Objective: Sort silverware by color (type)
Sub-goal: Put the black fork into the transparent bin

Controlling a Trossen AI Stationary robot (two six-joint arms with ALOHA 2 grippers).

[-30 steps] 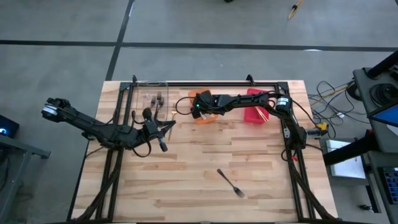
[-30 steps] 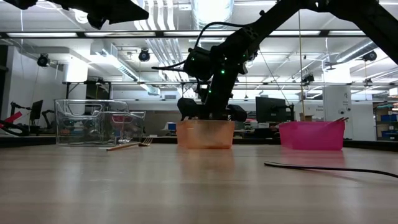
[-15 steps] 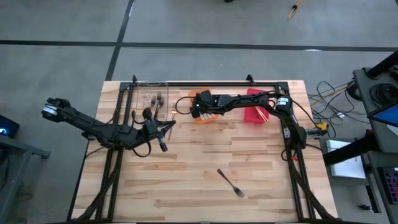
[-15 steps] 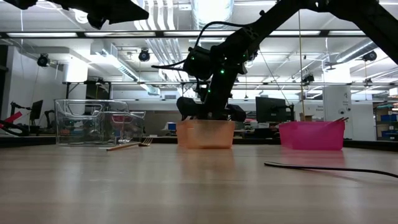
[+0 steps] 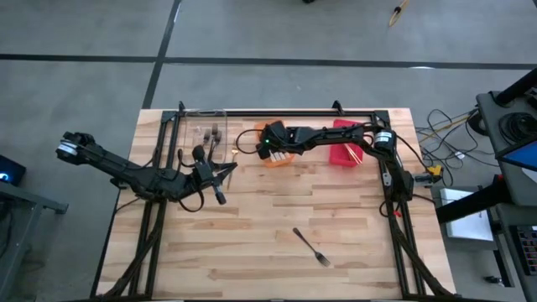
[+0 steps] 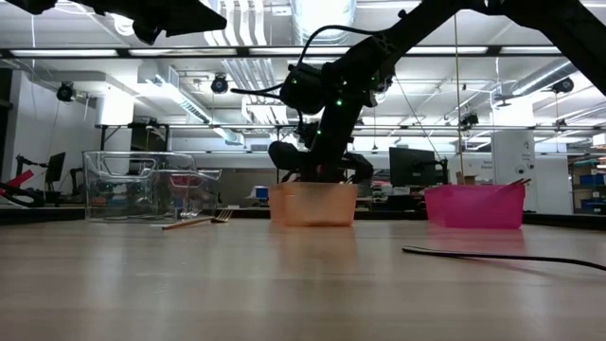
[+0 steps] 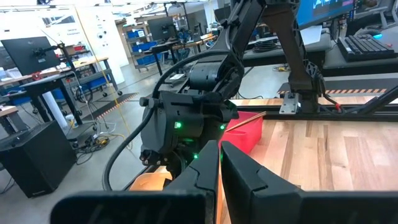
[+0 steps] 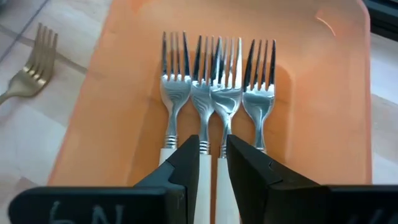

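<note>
1. Wooden planks make up the table (image 5: 277,210), seen from above with a workshop full of benches and monitors beyond it in the low view
2. Nearest the front edge, one dark fork (image 5: 312,246) lies alone on the planks, well apart from the bins
3. Further back on the left, the left gripper (image 5: 220,198) hangs over the table with its fingers (image 7: 249,177) pressed together and nothing between them
4. Just beyond it, a gold fork (image 6: 197,222) lies on the planks between the clear bin (image 5: 205,127) and the orange bin (image 8: 112,93)
5. In the orange bin four white-handled forks (image 8: 217,93) lie side by side, tines pointing the same way
6. The right gripper (image 8: 212,155) is held just above that bin, its jaws set narrowly apart over the handles of the middle forks; whether anything is pinched cannot be told
7. To the right of the orange bin stands the red bin (image 5: 342,151), with gold handles sticking out over its rim
</note>
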